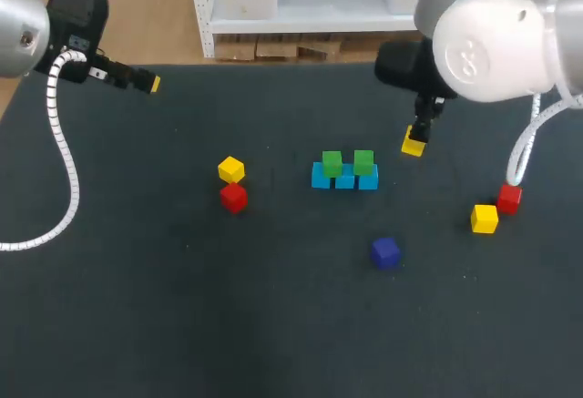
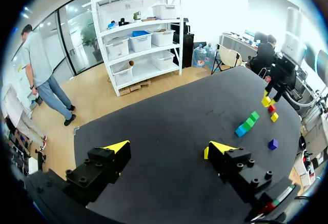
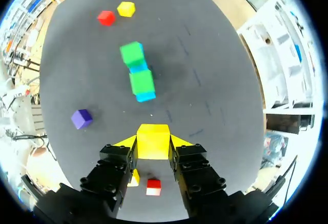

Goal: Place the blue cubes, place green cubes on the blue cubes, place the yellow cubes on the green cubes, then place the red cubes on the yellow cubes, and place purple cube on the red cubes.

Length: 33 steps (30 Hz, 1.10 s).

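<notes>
- Blue at the middle of the dark worktop (image 1: 182, 325): counted 3 blue cubes (image 1: 344, 180) slightly apart in 1 straight row.
- Saw 2 green cubes (image 1: 332, 162) seated on top of that row, side by side, with a slight gap between them.
- Found the right claw (image 1: 415, 141) closed around the held yellow cube (image 3: 153, 141), with 1 finger pressed on each of 2 opposite faces.
- Placed that cube beyond the row and to its right, apparently lifted clear of the worktop.
- Found the left claw (image 2: 168, 147) spread wide with nothing between its fingers, over the far left corner of the worktop, well apart from every cube.
- Noted the left yellow cube (image 1: 231, 169) and the left red cube (image 1: 234, 197) just beside each other, left of the row, yellow on the farther side. Could not tell whether they touched.
- Noted the right yellow cube (image 1: 485, 219) and the right red cube (image 1: 509, 199) close together near the worktop's right edge, almost corner to corner.
- Spotted the purple cube (image 1: 385, 252) lying alone on the near side of the row, apart from all the others.
</notes>
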Motion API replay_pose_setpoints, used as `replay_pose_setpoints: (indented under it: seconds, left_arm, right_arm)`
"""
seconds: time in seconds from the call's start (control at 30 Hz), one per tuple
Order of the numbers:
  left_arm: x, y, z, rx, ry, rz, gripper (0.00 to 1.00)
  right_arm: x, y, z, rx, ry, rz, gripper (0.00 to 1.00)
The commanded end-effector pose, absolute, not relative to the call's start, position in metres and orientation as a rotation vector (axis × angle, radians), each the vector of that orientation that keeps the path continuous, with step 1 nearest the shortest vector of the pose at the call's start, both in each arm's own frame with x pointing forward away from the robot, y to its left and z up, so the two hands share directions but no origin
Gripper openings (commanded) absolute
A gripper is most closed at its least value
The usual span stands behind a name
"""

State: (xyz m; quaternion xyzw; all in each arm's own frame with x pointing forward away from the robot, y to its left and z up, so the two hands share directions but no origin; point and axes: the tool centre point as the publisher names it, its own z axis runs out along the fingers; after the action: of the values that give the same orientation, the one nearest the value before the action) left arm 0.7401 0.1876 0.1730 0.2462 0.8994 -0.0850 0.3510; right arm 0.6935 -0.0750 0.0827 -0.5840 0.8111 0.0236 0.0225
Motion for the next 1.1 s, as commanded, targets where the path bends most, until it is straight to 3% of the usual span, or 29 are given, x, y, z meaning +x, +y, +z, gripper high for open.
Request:
replay_pose_setpoints:
  seconds: [0.03, 0.47, 0.83, 1.1]
  left_arm:
    - [0.740, 0.189, 0.173, 0.643, 2.325, -0.229, 1.00]
    - [0.740, 0.189, 0.173, 0.643, 2.325, -0.229, 1.00]
    - [0.740, 0.189, 0.173, 0.643, 2.325, -0.229, 1.00]
    - [0.740, 0.189, 0.173, 0.643, 2.325, -0.229, 1.00]
  right_arm:
    - [0.682, -0.067, 0.096, -1.849, 2.467, 0.045, 0.00]
    - [0.673, -0.009, 0.101, -2.109, 2.257, 0.018, 0.00]
    - [0.681, 0.011, 0.094, -2.206, 2.197, 0.013, 0.03]
    - [0.693, 0.016, 0.082, -2.228, 2.218, 0.012, 0.00]
